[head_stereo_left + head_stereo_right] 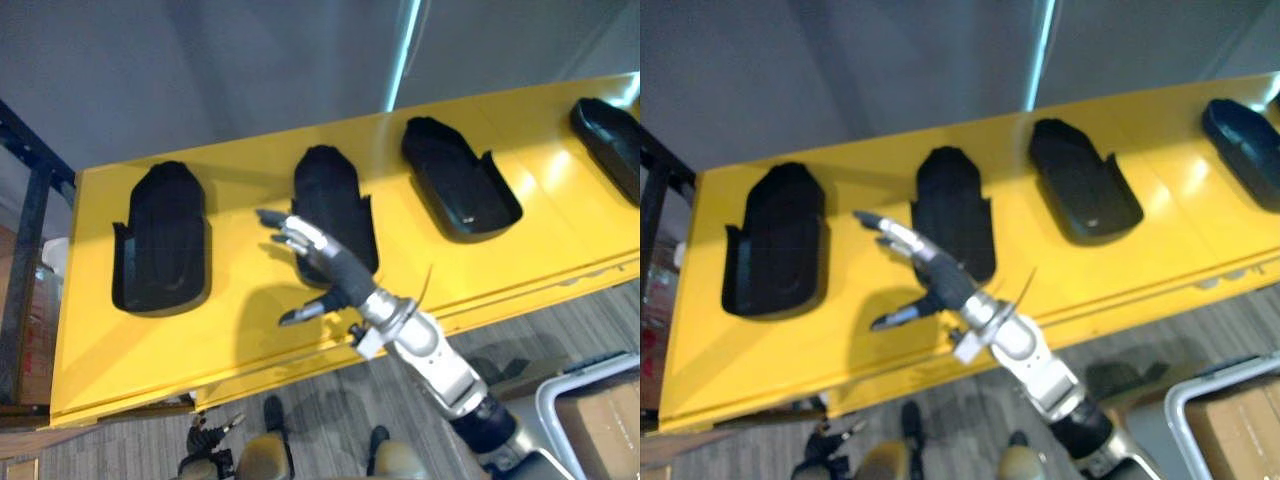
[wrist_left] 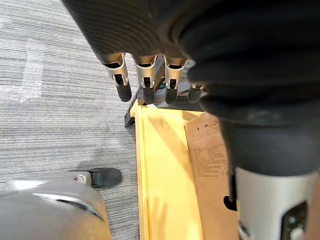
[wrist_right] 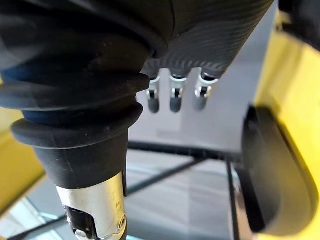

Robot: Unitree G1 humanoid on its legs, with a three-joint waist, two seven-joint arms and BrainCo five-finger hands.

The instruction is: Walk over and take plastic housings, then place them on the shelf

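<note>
Lying on yellow shelf: four black housings.

Bright light on the yellow shelf, and a broad pale sheen spreads over the shelf's right end. On the grey surface behind the shelf, a thin bright streak runs down. The black housings stay matt, each edged with dark shadow toward the shelf's front; the third from the shelf's left shows one small glint. The floor below the shelf is dimmer.
</note>
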